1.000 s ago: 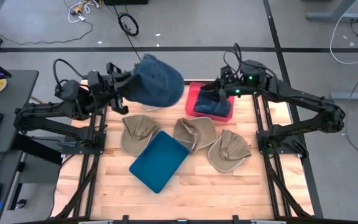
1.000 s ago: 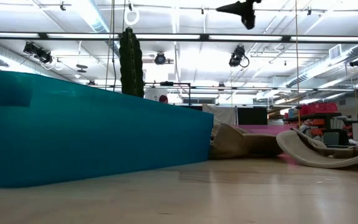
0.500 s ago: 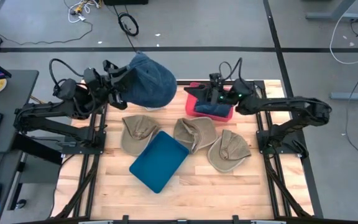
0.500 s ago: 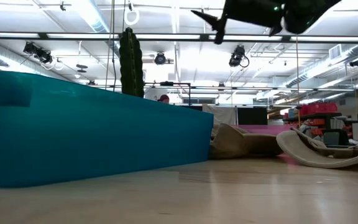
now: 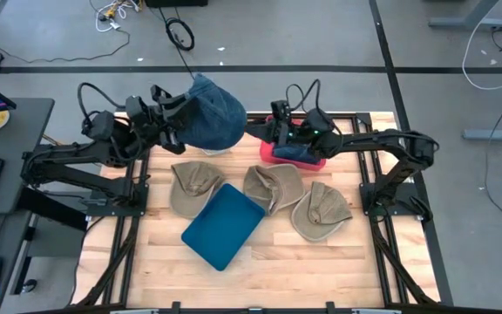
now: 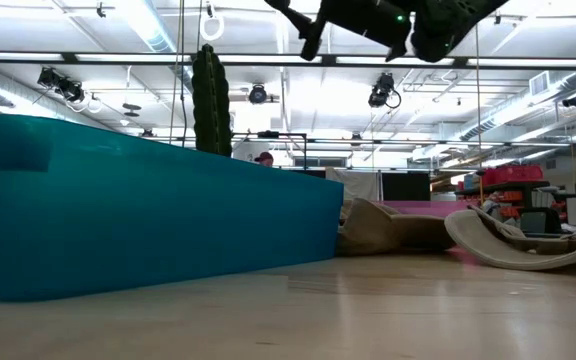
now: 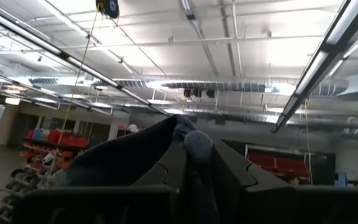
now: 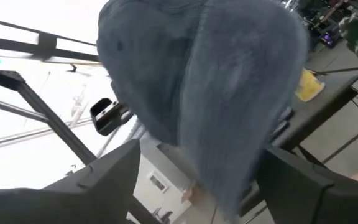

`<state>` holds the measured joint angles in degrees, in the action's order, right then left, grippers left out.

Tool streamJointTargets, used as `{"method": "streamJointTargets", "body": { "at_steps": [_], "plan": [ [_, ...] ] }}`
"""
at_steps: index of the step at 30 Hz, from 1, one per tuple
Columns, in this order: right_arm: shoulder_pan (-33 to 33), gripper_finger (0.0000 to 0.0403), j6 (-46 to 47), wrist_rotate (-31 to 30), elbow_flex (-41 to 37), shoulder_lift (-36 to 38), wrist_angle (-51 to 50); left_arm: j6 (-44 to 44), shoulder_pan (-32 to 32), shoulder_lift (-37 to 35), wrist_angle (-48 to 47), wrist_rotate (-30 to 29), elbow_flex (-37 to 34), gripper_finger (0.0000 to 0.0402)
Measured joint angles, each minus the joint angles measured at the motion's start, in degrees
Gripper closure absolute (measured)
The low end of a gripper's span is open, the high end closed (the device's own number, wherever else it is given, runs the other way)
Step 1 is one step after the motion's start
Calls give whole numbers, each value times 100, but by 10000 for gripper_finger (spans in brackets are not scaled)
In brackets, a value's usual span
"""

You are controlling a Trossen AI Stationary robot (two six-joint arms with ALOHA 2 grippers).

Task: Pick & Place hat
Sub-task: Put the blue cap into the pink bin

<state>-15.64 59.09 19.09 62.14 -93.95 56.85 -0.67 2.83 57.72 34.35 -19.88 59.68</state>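
Hat (image 5: 209, 122) in blue denim being passed across above the counter's (image 5: 277, 253) far edge.
Left gripper (image 5: 171, 119) fingers are pinching its fabric, holding it aloft, while right gripper (image 5: 260, 133) fingers are standing spread beside it, probably readying to take hold.

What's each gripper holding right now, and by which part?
The left gripper is shut on the dark blue denim cap, pinching a fold of fabric at its edge and holding it up in the air. The right gripper is open beside it, holding nothing.
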Motion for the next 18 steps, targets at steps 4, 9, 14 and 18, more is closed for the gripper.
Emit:
{"method": "streamJointTargets", "body": {
  "at_steps": [4,9,14,18],
  "plan": [
    [-2,115,-44,10,242,-94,-136,-3,0,36,13,0,-2,354],
    [11,157,-87,106,300,-96,-173,-195,0,64,11,-1,-2,354],
    [45,248,21,151,300,-96,-167,-419,0,57,13,-2,-2,354],
    [68,345,8,157,300,-96,-141,-568,0,57,14,-4,-2,354]
  ]
}}
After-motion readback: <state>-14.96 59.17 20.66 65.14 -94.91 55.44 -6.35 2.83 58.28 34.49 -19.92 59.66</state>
